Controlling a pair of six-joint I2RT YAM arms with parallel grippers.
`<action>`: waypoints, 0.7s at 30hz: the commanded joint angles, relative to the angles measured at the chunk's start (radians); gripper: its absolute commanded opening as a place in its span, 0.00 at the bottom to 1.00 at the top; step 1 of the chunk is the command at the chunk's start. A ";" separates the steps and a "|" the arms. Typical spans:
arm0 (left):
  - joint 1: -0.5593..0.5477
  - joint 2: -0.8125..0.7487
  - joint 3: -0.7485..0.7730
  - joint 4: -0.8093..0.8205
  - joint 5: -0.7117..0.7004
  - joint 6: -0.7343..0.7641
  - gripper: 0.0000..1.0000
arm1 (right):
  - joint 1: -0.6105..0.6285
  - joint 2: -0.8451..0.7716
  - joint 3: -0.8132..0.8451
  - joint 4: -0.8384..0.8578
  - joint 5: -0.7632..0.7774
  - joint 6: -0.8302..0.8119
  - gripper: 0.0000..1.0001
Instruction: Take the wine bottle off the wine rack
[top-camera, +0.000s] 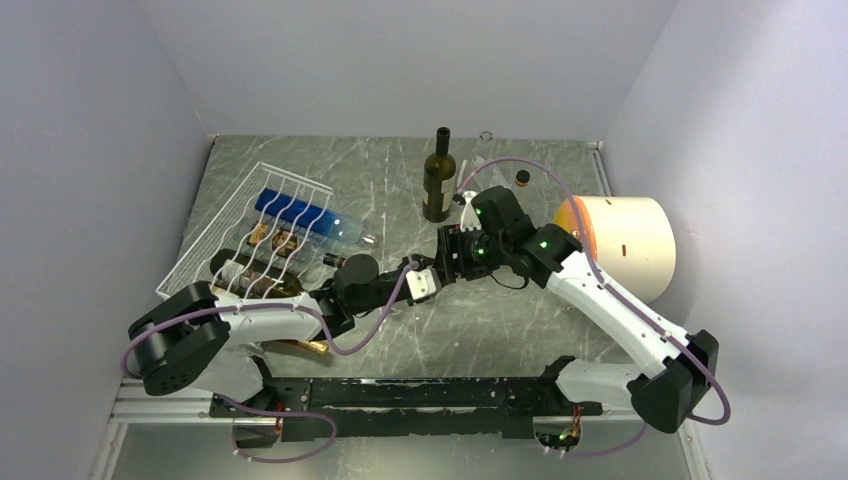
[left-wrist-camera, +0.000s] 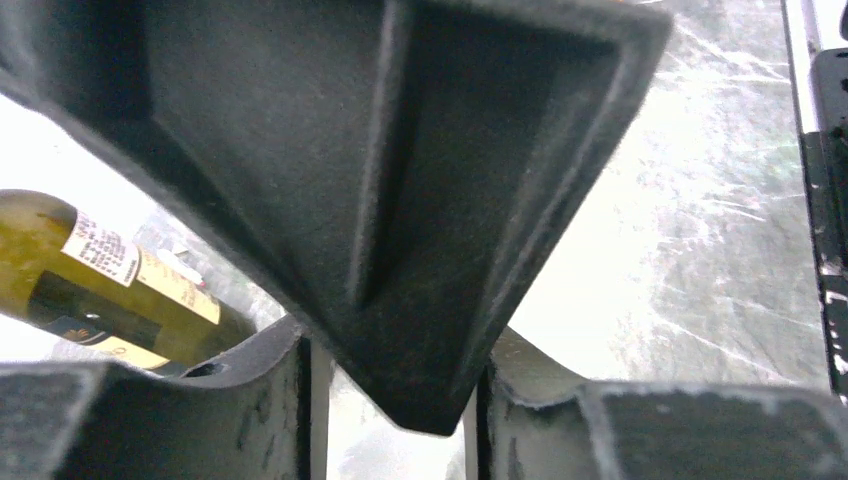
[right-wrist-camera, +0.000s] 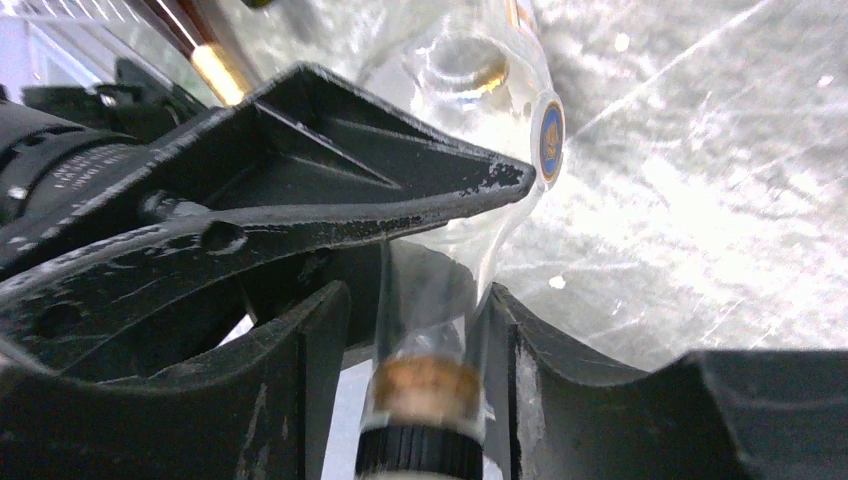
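Observation:
The white wire wine rack (top-camera: 215, 240) lies at the left with a blue bottle (top-camera: 300, 215), a brown one (top-camera: 272, 240) and an olive one (top-camera: 265, 288) on it. A clear wine bottle (right-wrist-camera: 470, 90) is off the rack, held above the table at the centre. My left gripper (top-camera: 425, 283) reaches in from the left, and one of its fingers (right-wrist-camera: 400, 170) lies across the bottle's shoulder. My right gripper (top-camera: 447, 258) meets it. The corked neck (right-wrist-camera: 425, 300) sits between the right jaws, touching the right one, with a thin gap at the left one. In the left wrist view, the right gripper's finger (left-wrist-camera: 400, 200) hides the bottle.
A dark green bottle (top-camera: 438, 180) stands upright at the back centre, with a small cork (top-camera: 522, 178) beside it. A cream cylinder with an orange face (top-camera: 625, 245) lies at the right. A gold-banded bottle neck (top-camera: 305, 346) lies under the left arm. The dark green bottle also shows in the left wrist view (left-wrist-camera: 90, 290).

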 joint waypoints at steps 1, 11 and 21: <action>-0.001 -0.014 0.015 -0.022 -0.083 -0.032 0.18 | 0.004 -0.050 -0.021 0.114 0.134 0.042 0.67; -0.003 -0.020 0.033 -0.033 -0.184 -0.070 0.07 | 0.004 -0.218 -0.212 0.330 0.236 0.075 0.65; -0.002 -0.023 0.051 -0.057 -0.174 -0.086 0.07 | 0.004 -0.227 -0.345 0.602 0.223 0.044 0.60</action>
